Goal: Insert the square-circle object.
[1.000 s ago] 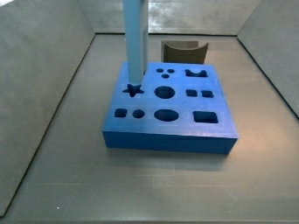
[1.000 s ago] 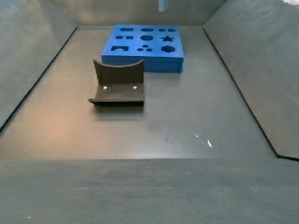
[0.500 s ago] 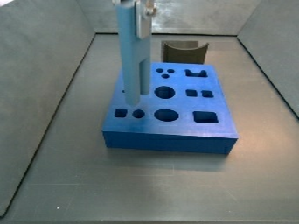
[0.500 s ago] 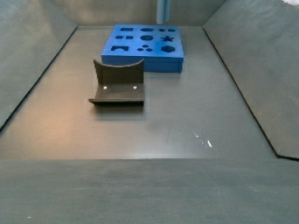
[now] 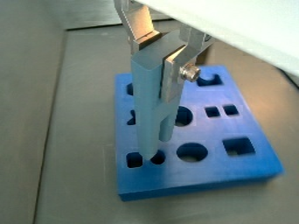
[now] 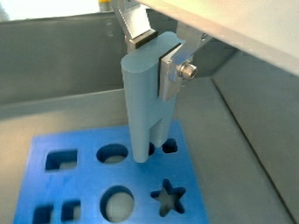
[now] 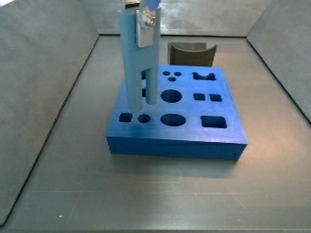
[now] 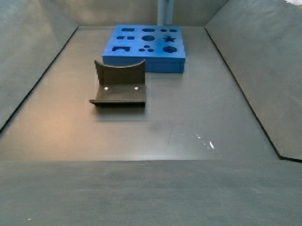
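Observation:
The square-circle object (image 7: 134,68) is a tall light-blue bar held upright in my gripper (image 7: 144,16), which is shut on its upper end. Both wrist views show the silver fingers (image 5: 177,70) clamping the bar (image 6: 145,101). The gripper (image 5: 159,58) (image 6: 156,52) is above the dark-blue block (image 7: 195,127). The bar's lower end (image 5: 152,157) is at the pair of small holes near one corner of the block (image 5: 222,166). I cannot tell whether the prongs are inside them. In a side view only the bar's lower part (image 8: 165,12) shows above the block (image 8: 147,48).
The dark grey fixture (image 8: 118,84) stands on the floor apart from the block; it shows behind the block in a side view (image 7: 190,52). Grey walls (image 7: 55,64) enclose the floor on all sides.
The gripper has carried the bar from above the star hole towards the small holes at the block's corner and has lowered it.

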### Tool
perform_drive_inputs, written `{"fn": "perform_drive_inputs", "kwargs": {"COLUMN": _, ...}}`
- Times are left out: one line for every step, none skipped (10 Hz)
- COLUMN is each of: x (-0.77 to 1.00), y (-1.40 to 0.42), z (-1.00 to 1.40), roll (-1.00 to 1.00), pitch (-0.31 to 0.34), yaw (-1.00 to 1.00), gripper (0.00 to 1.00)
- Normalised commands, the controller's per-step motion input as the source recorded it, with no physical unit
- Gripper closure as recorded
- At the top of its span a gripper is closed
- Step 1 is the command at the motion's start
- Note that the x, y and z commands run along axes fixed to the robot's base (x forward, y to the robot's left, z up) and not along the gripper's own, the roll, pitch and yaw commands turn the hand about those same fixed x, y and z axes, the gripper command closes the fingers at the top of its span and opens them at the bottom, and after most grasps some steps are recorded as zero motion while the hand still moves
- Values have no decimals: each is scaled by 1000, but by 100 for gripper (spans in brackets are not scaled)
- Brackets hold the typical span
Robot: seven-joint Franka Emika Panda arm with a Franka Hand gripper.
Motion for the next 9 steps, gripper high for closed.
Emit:
{"fn": "perform_drive_inputs", "kwargs": {"x": 0, "y": -100, "z": 0, "roll": 57, "pitch": 0, "yaw": -1000, "gripper": 100}}
{"fn": "perform_drive_inputs", "kwargs": {"x": 0, "y": -43, "z": 0, "roll": 51, "pitch": 0, "yaw": -1000, "gripper": 100}}
{"fn": "perform_drive_inputs", "kwargs": {"x": 0, "y": 0, "z": 0, "roll": 41, "pitch": 0, "yaw": -1000, "gripper": 100}}
{"fn": "perform_drive_inputs", "kwargs": {"x": 0, "y": 0, "z": -6, "roll": 43, "pitch": 0, "yaw": -1000, "gripper": 100}}
{"fn": "perform_drive_inputs", "kwargs": {"x": -23, "y": 0, "z": -163, "roll": 60, "pitch": 16, "yaw": -1000, "gripper": 100}}
{"fn": "perform_drive_inputs", "kwargs": {"x": -49, "y": 0, "z": -303, "roll": 44, "pitch": 70, "yaw": -1000, "gripper": 100}}
{"fn": "perform_drive_inputs", "kwargs": {"x": -180, "y": 0, "z": -329, "roll": 34, "pitch": 99, "yaw": -843, "gripper": 100}}
{"fn": "perform_drive_inputs", "kwargs": {"x": -126, "y": 0, "z": -171, "roll": 50, "pitch": 73, "yaw": -471, "gripper": 100}}
{"fn": "perform_drive_inputs", "kwargs": {"x": -77, "y": 0, "z": -37, "roll": 66, "pitch": 39, "yaw": -314, "gripper": 100}}
